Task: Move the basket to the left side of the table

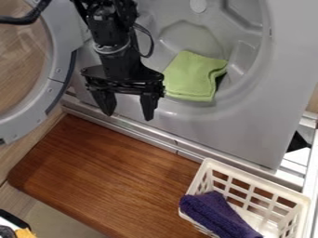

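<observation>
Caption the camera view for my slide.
Open gripper near a green cloth; purple cloth over the white basket's rim.

Basket [255, 175] white; cloth in drum [191, 76] lime green; other cloth [217, 215] purple; tabletop [112, 172] brown, wood-grained.

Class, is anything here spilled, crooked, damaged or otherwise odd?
Nothing looks spilled or broken. One thing is untidy: the purple cloth slumps over the rim of the basket instead of lying wholly inside. The green cloth in the machine looks like ordinary laundry.
</observation>
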`<state>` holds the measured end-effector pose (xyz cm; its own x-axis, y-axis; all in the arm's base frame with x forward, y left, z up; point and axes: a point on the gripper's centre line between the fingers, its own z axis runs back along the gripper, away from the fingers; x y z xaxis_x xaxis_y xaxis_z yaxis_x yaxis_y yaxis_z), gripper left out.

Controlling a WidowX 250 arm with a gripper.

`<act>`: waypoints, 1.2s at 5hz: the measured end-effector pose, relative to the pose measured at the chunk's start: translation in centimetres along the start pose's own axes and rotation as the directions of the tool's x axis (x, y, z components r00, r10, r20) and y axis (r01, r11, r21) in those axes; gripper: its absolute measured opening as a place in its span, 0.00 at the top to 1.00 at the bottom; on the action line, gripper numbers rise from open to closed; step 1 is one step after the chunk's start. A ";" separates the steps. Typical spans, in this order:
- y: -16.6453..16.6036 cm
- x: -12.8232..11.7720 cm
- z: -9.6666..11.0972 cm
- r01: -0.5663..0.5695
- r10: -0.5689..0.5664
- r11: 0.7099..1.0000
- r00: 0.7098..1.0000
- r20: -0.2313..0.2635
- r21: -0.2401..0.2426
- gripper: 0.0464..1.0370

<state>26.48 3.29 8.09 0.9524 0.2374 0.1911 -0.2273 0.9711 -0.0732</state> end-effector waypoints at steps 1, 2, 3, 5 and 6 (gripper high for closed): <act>0.1 -0.4 -0.6 -0.011 0.011 1.000 1.000 -0.024 0.002 0.04; -2.0 -0.8 -0.8 -0.006 0.007 1.000 0.999 -0.034 0.003 0.04; -3.3 -1.8 -2.0 -0.029 0.029 1.000 0.996 -0.081 -0.008 0.04; -5.3 -3.0 -4.8 -0.046 0.042 0.998 0.993 -0.108 -0.036 0.04; -6.0 -3.4 -6.6 -0.045 0.040 0.998 0.993 -0.108 -0.038 0.04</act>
<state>25.94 -3.56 1.42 0.9588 0.2723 0.0810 -0.2619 0.9577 -0.1190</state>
